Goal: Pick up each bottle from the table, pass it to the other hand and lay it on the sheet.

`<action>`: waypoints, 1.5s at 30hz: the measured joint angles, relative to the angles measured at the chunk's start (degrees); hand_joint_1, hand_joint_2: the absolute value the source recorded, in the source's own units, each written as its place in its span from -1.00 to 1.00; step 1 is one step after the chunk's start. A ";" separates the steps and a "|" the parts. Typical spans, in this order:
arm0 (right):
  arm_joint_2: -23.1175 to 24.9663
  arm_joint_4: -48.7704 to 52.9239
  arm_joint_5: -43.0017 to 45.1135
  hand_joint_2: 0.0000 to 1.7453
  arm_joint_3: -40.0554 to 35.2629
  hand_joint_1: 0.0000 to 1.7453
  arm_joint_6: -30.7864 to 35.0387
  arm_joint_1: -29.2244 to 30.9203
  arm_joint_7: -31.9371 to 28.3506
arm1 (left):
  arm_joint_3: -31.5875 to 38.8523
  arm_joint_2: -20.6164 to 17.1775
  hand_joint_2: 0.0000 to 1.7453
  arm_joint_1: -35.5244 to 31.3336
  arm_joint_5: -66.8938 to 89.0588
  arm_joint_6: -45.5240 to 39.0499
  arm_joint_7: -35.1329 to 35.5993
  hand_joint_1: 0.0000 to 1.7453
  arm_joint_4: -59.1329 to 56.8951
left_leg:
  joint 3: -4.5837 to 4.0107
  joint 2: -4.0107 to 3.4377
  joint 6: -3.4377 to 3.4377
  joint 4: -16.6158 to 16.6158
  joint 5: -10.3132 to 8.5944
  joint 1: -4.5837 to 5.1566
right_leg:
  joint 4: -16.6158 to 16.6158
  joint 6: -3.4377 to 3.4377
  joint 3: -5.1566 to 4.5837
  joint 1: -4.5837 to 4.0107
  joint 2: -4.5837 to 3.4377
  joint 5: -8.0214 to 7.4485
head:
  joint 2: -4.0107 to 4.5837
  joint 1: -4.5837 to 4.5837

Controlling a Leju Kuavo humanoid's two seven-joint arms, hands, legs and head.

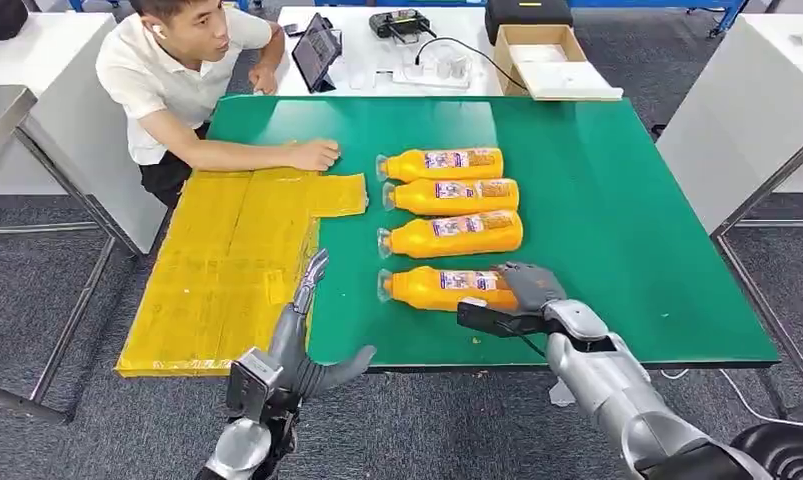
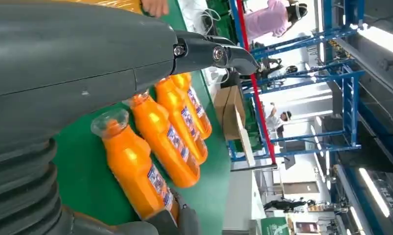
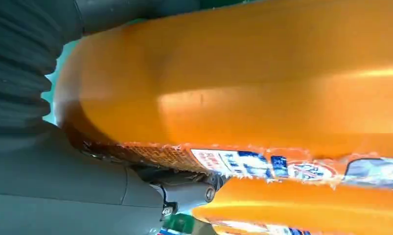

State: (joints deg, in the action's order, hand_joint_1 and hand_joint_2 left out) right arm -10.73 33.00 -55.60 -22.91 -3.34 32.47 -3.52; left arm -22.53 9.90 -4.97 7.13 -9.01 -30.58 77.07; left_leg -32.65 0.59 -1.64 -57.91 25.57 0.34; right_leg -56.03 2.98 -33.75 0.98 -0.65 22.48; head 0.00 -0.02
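Step in hand, by the look of it: first pickup. Right hand (image 1: 530, 288) at the base end of the nearest bottle (image 1: 447, 288), dark fingers draped over the bottom of it, the bottle lying flat on the green table (image 1: 617, 220) with nothing lifted yet. From the right wrist view, orange body pressed close against the palm and a finger tucked under the label edge, so contact looks real; whether the grasp is fully clenched, cannot tell. Left hand (image 1: 312, 330) released, fingers apart and raised, hovering over the near table edge just beside the yellow sheet (image 1: 227, 260), holding nothing.

Four bottles in a row, all on their sides, caps pointing toward the sheet, labels toward the base ends. Second bottle (image 1: 452, 236), third bottle (image 1: 453, 195) and far bottle (image 1: 442, 163) lying close together, untouched. Sheet bare of bottles (task barely begun, then), spread over the table's left part and overhanging its edge; a person's hand (image 1: 315, 154) resting on its far end.

Next move, as a judgement: close firmly round the base, lift clear without nudging the second bottle just beside it, then carry across to the waiting left hand. Enough bare body near the neck needed for the left hand to take hold.

Containers: each bottle full, or nearly, of orange drink, capped with a clear lid. Behind the table, an open cardboard box (image 1: 537, 50) with something pale inside, contents not clear.
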 measured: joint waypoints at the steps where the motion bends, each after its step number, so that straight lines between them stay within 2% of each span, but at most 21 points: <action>1: -0.09 -0.02 0.07 1.00 -0.11 1.00 -0.02 0.06 -0.13 | -0.02 0.00 1.00 -0.08 0.00 0.02 -0.02 -1.00 -0.11 | 0.00 0.00 0.00 0.00 0.01 0.00 | 0.00 0.00 0.00 0.00 0.00 0.01 | 0.00 0.00; 14: -0.39 -0.22 1.88 1.00 -0.94 1.00 0.09 0.16 -2.19 | -0.28 -0.02 1.00 -0.24 -0.02 0.11 -0.13 -1.00 -0.20 | -0.02 -0.02 0.00 0.00 0.14 0.00 | 0.05 0.10 -0.03 0.00 0.00 0.11 | 0.02 0.00; 17: -0.52 -0.06 4.98 1.00 -1.07 1.00 0.48 -0.43 -5.29 | -0.55 -0.13 1.00 -0.21 -0.18 0.11 -0.33 -1.00 -0.20 | -0.02 -0.05 0.00 0.00 0.15 0.00 | 0.06 0.10 -0.02 0.00 0.00 0.10 | 0.00 0.00; 24: -0.66 0.46 7.34 1.00 -0.98 1.00 1.07 -1.19 -7.15 | -0.81 -0.17 1.00 -0.20 -1.24 0.09 -0.35 -1.00 -0.20 | 0.04 -0.12 0.00 0.00 0.19 -0.03 | 0.06 0.10 0.01 -0.03 -0.03 0.10 | 0.00 0.00; 28: -0.24 5.21 15.96 1.00 0.52 1.00 5.08 -5.89 -12.32 | -0.31 0.02 1.00 1.12 -9.88 1.68 2.22 -1.00 1.09 | -0.05 -0.09 0.00 0.00 0.20 -0.03 | 0.05 0.10 0.00 -0.03 -0.03 0.11 | 0.00 0.00; 32: 1.83 12.95 22.44 1.00 3.38 1.00 9.72 -12.64 -14.90 | 1.44 0.66 1.00 2.74 -19.13 1.42 6.62 -1.00 3.08 | -0.34 -0.05 0.01 0.01 0.20 -0.05 | 0.03 0.11 -0.24 -0.03 -0.01 0.12 | 0.02 0.00; 37: 5.26 21.35 26.99 1.00 6.12 1.00 14.25 -20.08 -17.72 | 2.01 0.92 1.00 4.99 -25.77 1.83 9.81 -1.00 4.46 | -0.85 0.03 0.01 0.01 0.17 -0.07 | -0.03 0.11 -0.70 -0.04 0.00 0.12 | 0.00 0.02; 45: 8.83 25.16 31.50 1.00 7.74 1.00 14.99 -23.69 -20.46 | 1.73 0.59 1.00 5.93 -28.20 0.68 9.73 -1.00 6.32 | -1.09 0.04 0.00 0.01 0.16 -0.02 | -0.02 0.12 -0.93 0.02 0.01 0.13 | 0.00 0.00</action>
State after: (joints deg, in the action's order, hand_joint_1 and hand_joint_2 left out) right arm -1.90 58.16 -24.11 -15.17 11.65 8.78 -23.98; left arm -20.81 10.49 0.96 -21.07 -8.33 -20.85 83.39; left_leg -33.74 0.63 -1.63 -57.91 25.73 0.32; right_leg -56.05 3.10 -34.68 1.00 -0.65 22.61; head 0.00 -0.02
